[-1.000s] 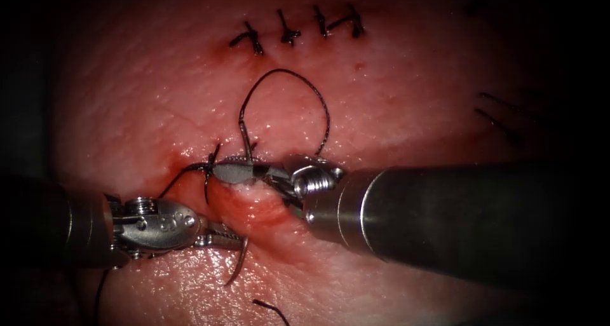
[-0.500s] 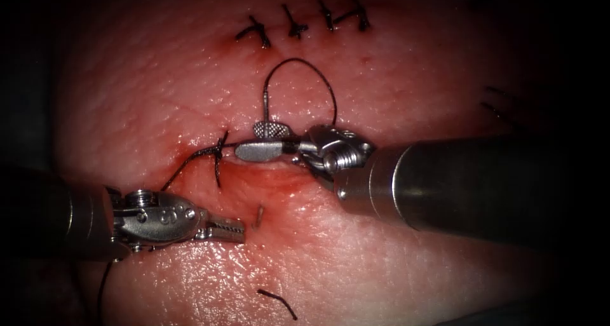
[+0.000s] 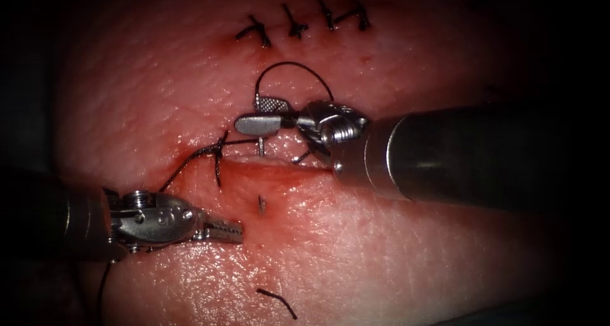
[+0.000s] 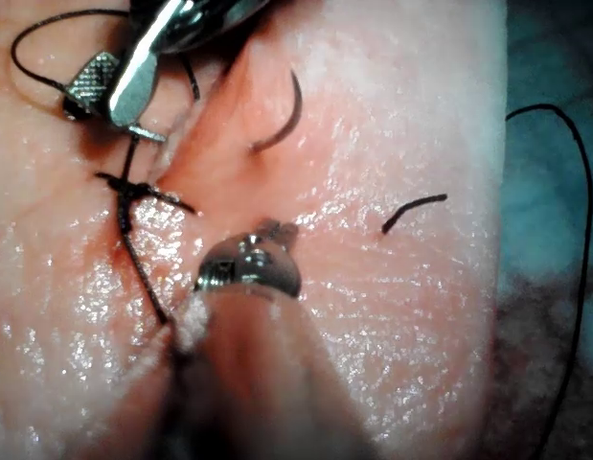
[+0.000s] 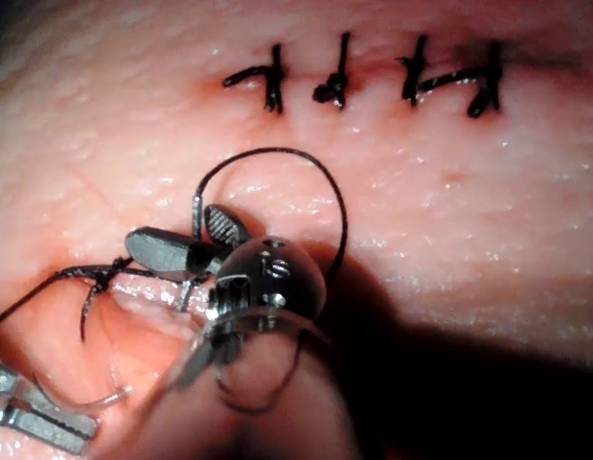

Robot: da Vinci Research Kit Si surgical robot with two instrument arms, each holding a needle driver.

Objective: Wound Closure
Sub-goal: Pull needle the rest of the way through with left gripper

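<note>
Briefly, site: tissue (image 3: 406, 250) with a cut (image 3: 298, 167) that runs across the endoscope view; red fluid (image 3: 279, 186) lies wet along its near lip.
Right hand (image 3: 249, 112): over the far lip of the cut, jaws spread apart, one toothed face turned up. It clamps nothing.
Needle (image 3: 261, 203): stands across the cut, mostly buried in the tissue. A short point shows out of the near lip, and another short length (image 3: 261, 147) shows just below the right hand. Its pale tail end rises between the spread jaws, plainest in the right wrist view (image 5: 196, 206).
Thread (image 3: 295, 64): leaves the needle's tail, arcs up and round over the far side, and drops behind the right hand's wrist.
Left hand (image 3: 238, 230): low on the near side of the cut, lying close over the tissue, near the needle's point but apart from it. Its jaws look slightly apart and grip nothing.
Newest stitch (image 3: 219, 149): knotted at the cut's left end, with a strand running down-left past the left hand.
Older stitches (image 3: 295, 26): four dark knots in a row, well beyond the thread's arc.
Cut end of thread (image 3: 276, 300): loose on the near tissue, clear of both hands.
</note>
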